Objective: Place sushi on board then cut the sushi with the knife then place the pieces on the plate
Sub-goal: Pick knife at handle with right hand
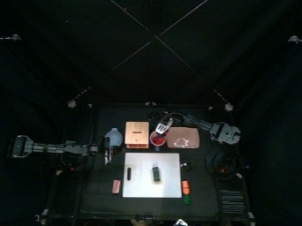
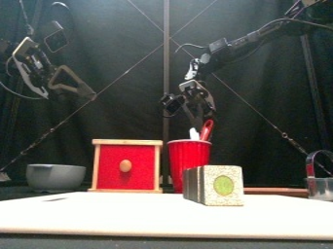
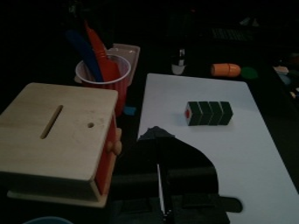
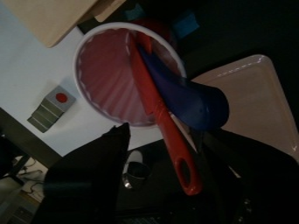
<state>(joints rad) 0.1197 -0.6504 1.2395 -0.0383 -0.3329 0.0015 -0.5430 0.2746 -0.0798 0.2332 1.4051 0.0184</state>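
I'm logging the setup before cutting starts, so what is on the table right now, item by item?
cutting board: one, white, table middle.
sushi roll: one, dark green, on the board.
wooden box: one, pale, red drawer front, behind the board.
cup: one, red, right of the box.
red knife, blue knife: one each, in the cup.
tray: one, pink, right of the cup.
bowl: one, blue-grey, left of the box.
pinkish toy: one, left of the board.
orange toy: one, orange with green, right of the board.
left gripper: black, shut, at the table's left.
right gripper: black, open, above the cup.
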